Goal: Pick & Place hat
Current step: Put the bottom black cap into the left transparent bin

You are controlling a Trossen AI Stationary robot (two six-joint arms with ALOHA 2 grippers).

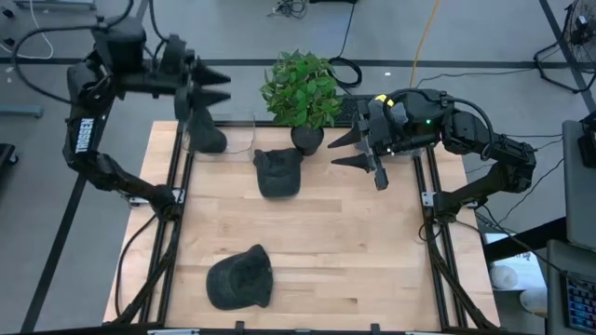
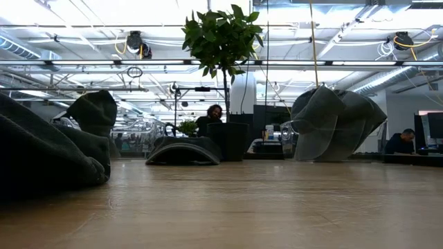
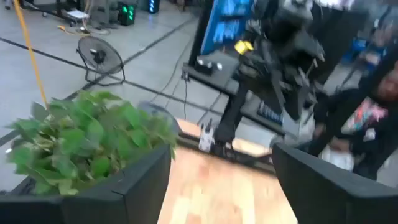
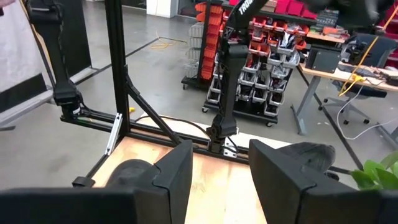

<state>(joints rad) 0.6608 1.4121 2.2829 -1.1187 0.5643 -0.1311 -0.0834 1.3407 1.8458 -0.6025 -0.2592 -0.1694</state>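
Note:
Three dark hats are in the high view. One hat [image 1: 277, 171] lies brim-down on the table's far middle, in front of the plant pot. A second hat [image 1: 239, 277] lies near the front edge. The third hat [image 1: 209, 134] sits at the far left, beside a clear stand [image 1: 238, 136]. My left gripper [image 1: 223, 86] is raised above that far-left hat, pointing toward the plant, open and empty [image 3: 221, 180]. My right gripper [image 1: 333, 154] hovers level at the far right, pointing toward the middle hat, open with nothing between its fingers [image 4: 221, 168].
A potted plant [image 1: 301, 88] stands at the far edge between the two grippers, its pot [image 1: 308, 140] right behind the middle hat. Black frame rails [image 1: 177, 214] run along both sides of the wooden table [image 1: 354, 251]. Bare wood lies at the centre and right.

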